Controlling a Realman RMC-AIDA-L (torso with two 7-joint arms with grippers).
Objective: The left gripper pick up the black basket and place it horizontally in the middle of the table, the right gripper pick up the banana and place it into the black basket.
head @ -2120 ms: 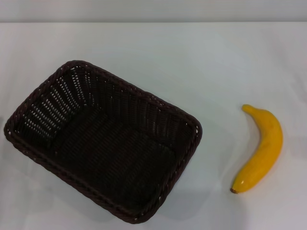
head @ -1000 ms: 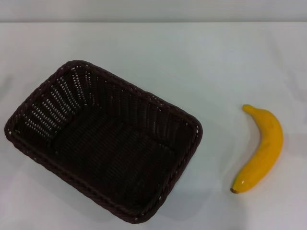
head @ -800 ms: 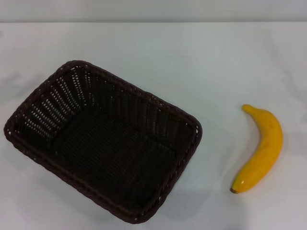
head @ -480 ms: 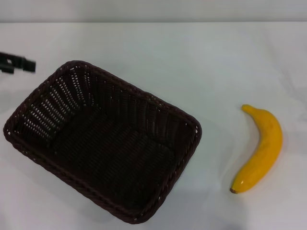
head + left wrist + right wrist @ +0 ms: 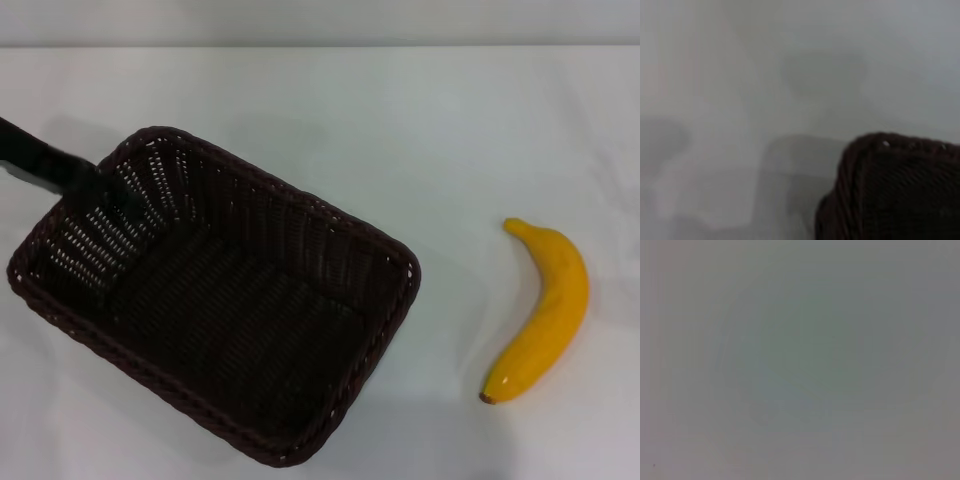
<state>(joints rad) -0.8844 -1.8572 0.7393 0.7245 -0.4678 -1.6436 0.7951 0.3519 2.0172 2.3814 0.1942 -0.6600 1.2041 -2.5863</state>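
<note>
Black basket (image 5: 215,300) on white counter (image 5: 400,130), left half of frame, set diagonally, nothing inside. Left gripper (image 5: 95,185) enters from upper left, black bar reaching over basket's upper-left corner rim, possibly touching it; whether spread or pressed together, cannot tell. Left wrist view: one rounded basket corner only, blurred. Banana (image 5: 540,312) lies on counter at right, well apart from basket, dark tip toward lower edge. Right gripper out of sight.
</note>
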